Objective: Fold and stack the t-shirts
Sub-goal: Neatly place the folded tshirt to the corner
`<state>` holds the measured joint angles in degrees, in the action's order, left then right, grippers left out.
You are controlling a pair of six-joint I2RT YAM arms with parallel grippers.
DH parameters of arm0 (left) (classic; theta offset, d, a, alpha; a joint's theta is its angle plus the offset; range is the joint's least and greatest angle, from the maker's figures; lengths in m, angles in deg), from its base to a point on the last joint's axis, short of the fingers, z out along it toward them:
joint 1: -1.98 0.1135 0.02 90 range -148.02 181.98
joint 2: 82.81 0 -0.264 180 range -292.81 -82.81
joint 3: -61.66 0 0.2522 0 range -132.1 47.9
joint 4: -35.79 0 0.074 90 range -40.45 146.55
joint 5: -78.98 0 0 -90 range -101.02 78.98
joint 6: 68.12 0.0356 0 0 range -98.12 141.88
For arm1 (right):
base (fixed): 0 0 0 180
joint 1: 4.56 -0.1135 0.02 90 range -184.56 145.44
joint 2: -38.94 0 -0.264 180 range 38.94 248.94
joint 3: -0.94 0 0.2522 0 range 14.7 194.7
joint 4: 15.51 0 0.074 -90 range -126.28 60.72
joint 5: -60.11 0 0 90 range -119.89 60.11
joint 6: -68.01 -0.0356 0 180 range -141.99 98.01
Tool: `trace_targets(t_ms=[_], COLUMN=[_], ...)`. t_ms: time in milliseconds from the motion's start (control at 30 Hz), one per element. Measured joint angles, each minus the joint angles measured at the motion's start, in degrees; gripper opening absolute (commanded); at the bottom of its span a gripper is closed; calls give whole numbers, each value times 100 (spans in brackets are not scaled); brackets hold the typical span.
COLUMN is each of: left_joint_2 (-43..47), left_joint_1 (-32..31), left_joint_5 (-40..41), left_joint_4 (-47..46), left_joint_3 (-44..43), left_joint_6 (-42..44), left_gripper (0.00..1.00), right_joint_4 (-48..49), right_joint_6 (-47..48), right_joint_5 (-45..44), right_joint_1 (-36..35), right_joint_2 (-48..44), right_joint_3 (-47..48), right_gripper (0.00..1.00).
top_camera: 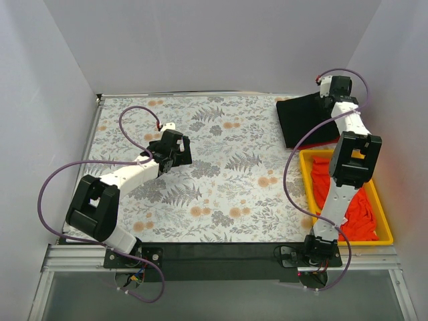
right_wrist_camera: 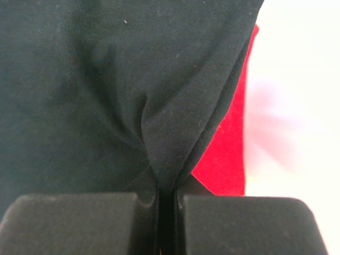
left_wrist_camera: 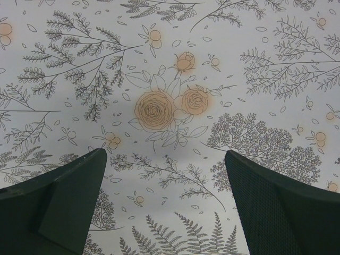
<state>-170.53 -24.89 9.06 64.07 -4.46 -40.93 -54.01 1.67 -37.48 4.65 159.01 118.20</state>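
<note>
A black t-shirt (top_camera: 304,119) lies folded at the table's far right corner, over a red t-shirt whose edge (top_camera: 328,142) shows beneath it. My right gripper (top_camera: 328,89) is shut on a pinch of the black t-shirt (right_wrist_camera: 122,90) at its far edge; the red t-shirt (right_wrist_camera: 228,149) shows beside the cloth in the right wrist view. Bright orange-red t-shirts (top_camera: 358,207) fill the yellow bin. My left gripper (top_camera: 179,150) is open and empty above the floral cover, its fingers (left_wrist_camera: 276,207) wide apart.
A yellow plastic bin (top_camera: 306,175) stands at the right near side, under my right arm. The floral table cover (top_camera: 227,180) spans the table between white walls. A black strip runs along the near edge.
</note>
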Motion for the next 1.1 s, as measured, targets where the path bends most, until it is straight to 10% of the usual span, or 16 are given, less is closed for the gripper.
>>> trace_targets(t_ms=[600,733,1100], left_joint_2=[-15,-15,315], left_joint_1=[0,0,0], left_joint_5=[0,0,0], left_joint_4=[-2,-2,35], left_joint_3=[0,0,-7], left_joint_6=[22,22,-33], left_gripper=[87,87,89], right_joint_4=[282,330,140], right_joint_6=[-542,-662,-1226], right_joint_5=[-455,-621,-1132], right_joint_1=[116,155,247], right_joint_2=[404,404,-299], right_joint_3=[-57,-70,-240], right_gripper=[12,51,67])
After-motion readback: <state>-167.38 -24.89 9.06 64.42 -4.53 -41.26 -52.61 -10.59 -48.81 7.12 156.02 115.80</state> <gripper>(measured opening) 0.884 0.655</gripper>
